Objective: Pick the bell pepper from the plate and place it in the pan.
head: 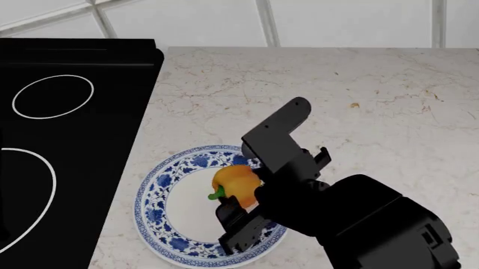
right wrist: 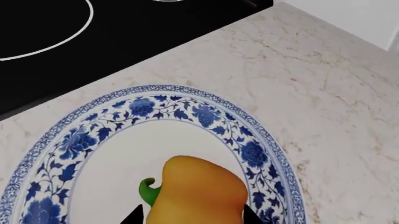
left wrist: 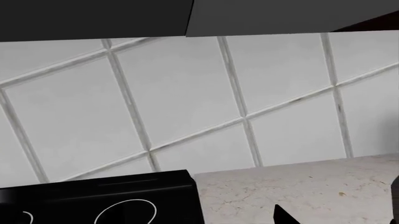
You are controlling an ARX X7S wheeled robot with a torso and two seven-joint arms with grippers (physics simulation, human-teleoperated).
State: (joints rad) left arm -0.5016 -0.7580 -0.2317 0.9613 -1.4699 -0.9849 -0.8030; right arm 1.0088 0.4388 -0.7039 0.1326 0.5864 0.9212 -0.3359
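Note:
The orange-yellow bell pepper (head: 233, 182) lies on the white plate with the blue floral rim (head: 153, 213) on the marble counter, its green stem pointing toward the stove. My right gripper (head: 239, 186) is down over the plate, open, with one finger on each side of the pepper. In the right wrist view the pepper (right wrist: 199, 191) fills the space between the two black fingertips (right wrist: 134, 217), with a thin gap on the stem side, above the plate (right wrist: 143, 105). My left gripper (left wrist: 339, 205) shows only fingertip edges, wide apart and empty. The pan is out of view.
A black cooktop (head: 75, 140) with white burner rings lies left of the plate; it also shows in the left wrist view (left wrist: 93, 196) and the right wrist view (right wrist: 124, 37). A white tiled wall (head: 337, 22) backs the marble counter (head: 389, 101).

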